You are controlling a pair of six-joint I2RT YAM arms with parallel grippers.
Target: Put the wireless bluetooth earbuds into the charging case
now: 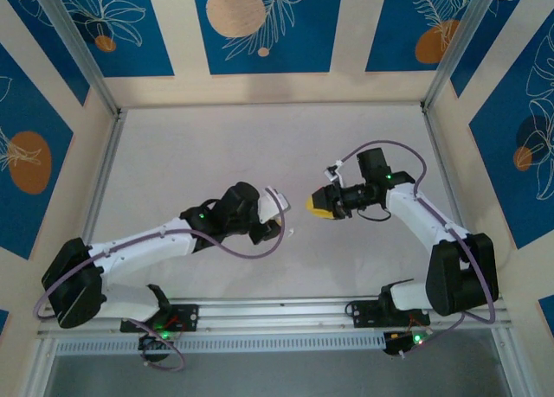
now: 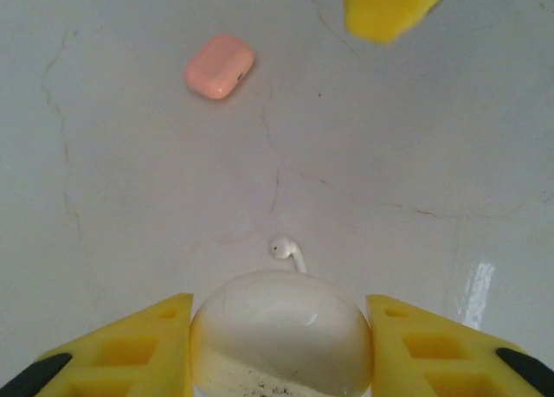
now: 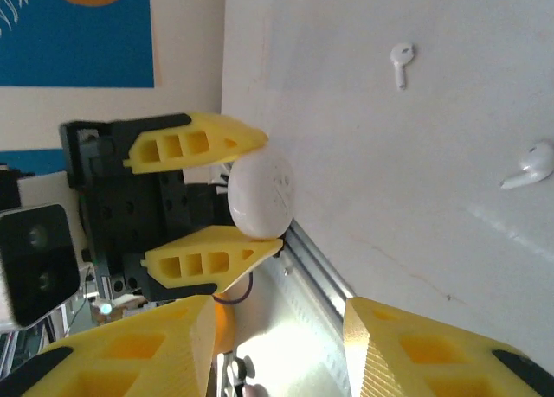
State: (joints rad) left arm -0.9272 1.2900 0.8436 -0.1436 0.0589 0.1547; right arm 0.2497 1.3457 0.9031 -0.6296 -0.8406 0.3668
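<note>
Midway between the side edges of the table [image 1: 190, 155], pinching a white case [image 2: 281, 349] in the left gripper [image 2: 279, 309]; right gripper [image 3: 277, 304] spread, empty. White earbud [image 2: 286, 248] just ahead of the case, pink case [image 2: 219, 66] farther off. Case seemingly shut: could knock the earbud away

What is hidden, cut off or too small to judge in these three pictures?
Left wrist view: the white case runs off the bottom edge inside the left gripper, so its lid seam is hidden.
Top view: the earbud is a speck, too small to tell its pose.
Right wrist view: the far-right earbud is clipped by the frame edge.
</note>
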